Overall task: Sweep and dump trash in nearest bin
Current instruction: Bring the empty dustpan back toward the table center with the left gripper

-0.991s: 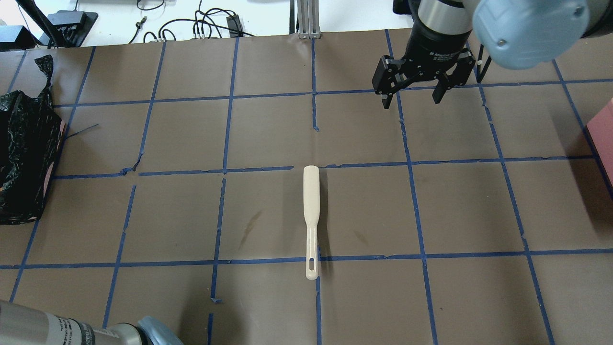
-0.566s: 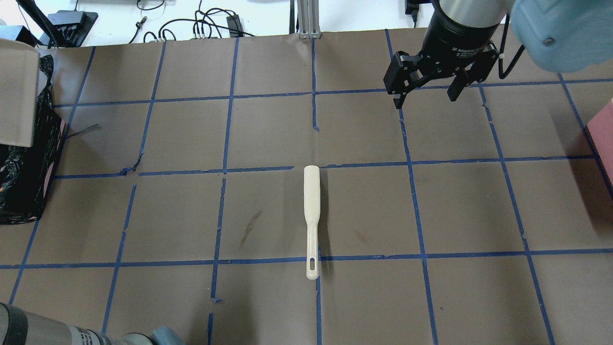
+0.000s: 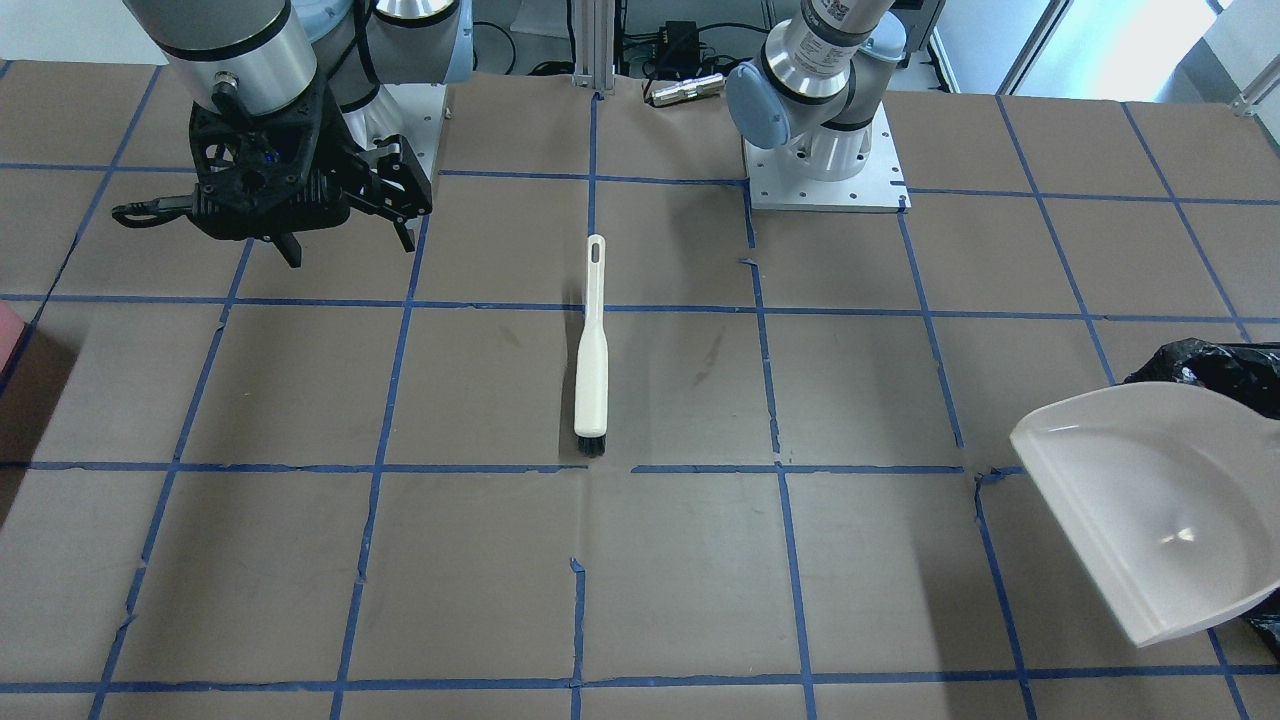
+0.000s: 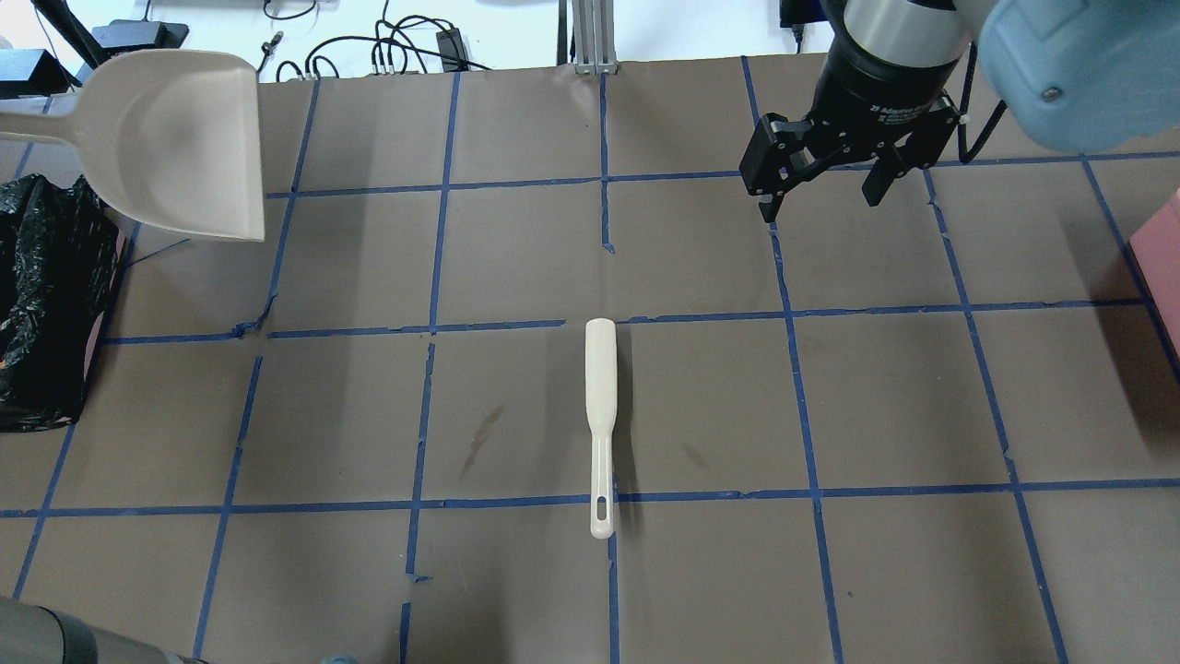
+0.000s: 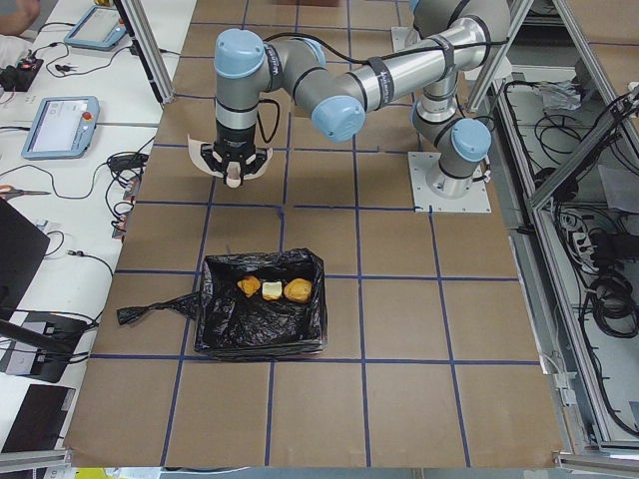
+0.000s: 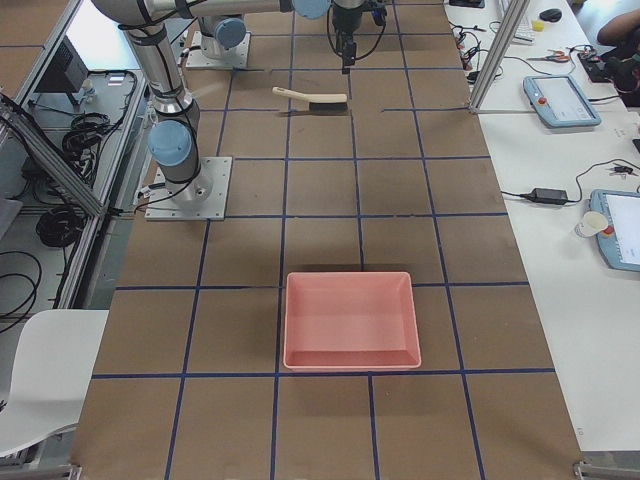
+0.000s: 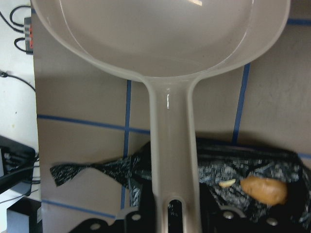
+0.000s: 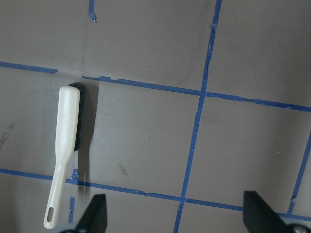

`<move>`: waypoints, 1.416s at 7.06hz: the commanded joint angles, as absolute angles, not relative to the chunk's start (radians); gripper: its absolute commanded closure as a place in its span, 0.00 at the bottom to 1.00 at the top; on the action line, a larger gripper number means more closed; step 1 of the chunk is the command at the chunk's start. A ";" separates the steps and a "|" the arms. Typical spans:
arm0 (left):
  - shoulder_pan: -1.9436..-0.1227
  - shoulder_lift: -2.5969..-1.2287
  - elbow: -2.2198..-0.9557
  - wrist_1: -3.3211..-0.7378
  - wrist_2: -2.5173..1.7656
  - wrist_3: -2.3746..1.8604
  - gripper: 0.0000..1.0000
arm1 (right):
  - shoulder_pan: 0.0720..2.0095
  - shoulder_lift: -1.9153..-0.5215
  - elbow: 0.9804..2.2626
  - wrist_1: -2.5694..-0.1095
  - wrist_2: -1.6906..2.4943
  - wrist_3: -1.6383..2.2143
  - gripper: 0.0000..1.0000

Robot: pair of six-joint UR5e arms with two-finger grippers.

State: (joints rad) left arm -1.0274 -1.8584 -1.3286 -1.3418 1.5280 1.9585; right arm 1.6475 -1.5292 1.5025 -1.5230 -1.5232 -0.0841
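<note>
1. Front: empty dustpan held up near the bin, table's left end; brush parked mid-table.
2. Overhead: right gripper hovers, jaws apart, empty.
3. Left side: trash sits inside the bin, so dumping looks done.
4. Left wrist: left gripper clamped on the dustpan handle.

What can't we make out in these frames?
Bin contents: overhead, the left edge crops the bin; front view, the dustpan covers it.
Trash: left wrist view shows two lumps; the dustpan handle likely hides the third.
Left tool: left wrist view, the bottom edge crops its grip on the handle; out of frame overhead and in front.
Brush bristles: overhead, under the brush's own back.
Pink tray: overhead, cropped by the right edge.
</note>
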 commanded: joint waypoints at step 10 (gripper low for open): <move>-1.517 -1.885 -1.577 -1.124 1.494 0.753 0.94 | 1.655 -1.523 1.503 -1.526 -1.523 -0.081 0.00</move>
